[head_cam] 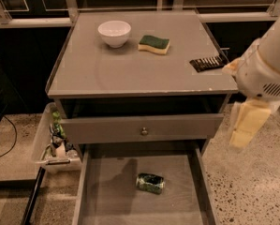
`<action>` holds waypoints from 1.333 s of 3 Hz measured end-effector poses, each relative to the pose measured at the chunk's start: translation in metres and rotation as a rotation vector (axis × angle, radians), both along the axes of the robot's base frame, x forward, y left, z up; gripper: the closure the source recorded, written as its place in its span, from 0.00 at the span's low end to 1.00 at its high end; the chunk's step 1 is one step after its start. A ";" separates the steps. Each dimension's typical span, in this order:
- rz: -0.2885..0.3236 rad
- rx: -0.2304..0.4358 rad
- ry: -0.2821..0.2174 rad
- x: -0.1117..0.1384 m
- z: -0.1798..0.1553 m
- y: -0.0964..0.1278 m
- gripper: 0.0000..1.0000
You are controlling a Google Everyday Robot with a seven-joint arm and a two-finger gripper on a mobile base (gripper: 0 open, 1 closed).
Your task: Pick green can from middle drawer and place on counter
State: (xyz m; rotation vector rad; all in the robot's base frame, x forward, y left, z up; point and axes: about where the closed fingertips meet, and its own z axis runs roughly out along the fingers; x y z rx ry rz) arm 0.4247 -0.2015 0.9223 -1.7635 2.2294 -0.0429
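Cut off: the white arm (266, 64) runs out of the picture at the right edge, and the front of the open drawer (106, 191) runs off the bottom.
Hard to make out: a flat dark thing (208, 63) with pale stripes lies at the right edge of the counter (130, 74). I cannot tell what it is. The stuff in the clear bin (40, 144) at the lower left is a jumble.
Gripper: the pale gripper (246, 124) hangs under the arm at the right of the picture, beside the cabinet.
Gripper state: it is spread wide. It holds nothing and touches nothing.
Green can: the green can (150, 183) lies on its side on the drawer floor, bottom middle, well apart from the gripper.
On the counter: a white bowl (114, 33) and a green-and-yellow sponge (154, 44) sit near the back.
Above the drawer: a closed drawer front (106, 130) with a small round knob.
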 end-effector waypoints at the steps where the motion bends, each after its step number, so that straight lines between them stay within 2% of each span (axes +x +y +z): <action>1: 0.079 0.038 0.007 -0.022 -0.083 0.005 0.00; 2: 0.085 0.036 0.003 -0.022 -0.085 0.005 0.00; 3: 0.085 0.055 0.021 -0.023 -0.095 0.008 0.00; 4: 0.088 0.150 0.085 -0.022 -0.159 0.025 0.00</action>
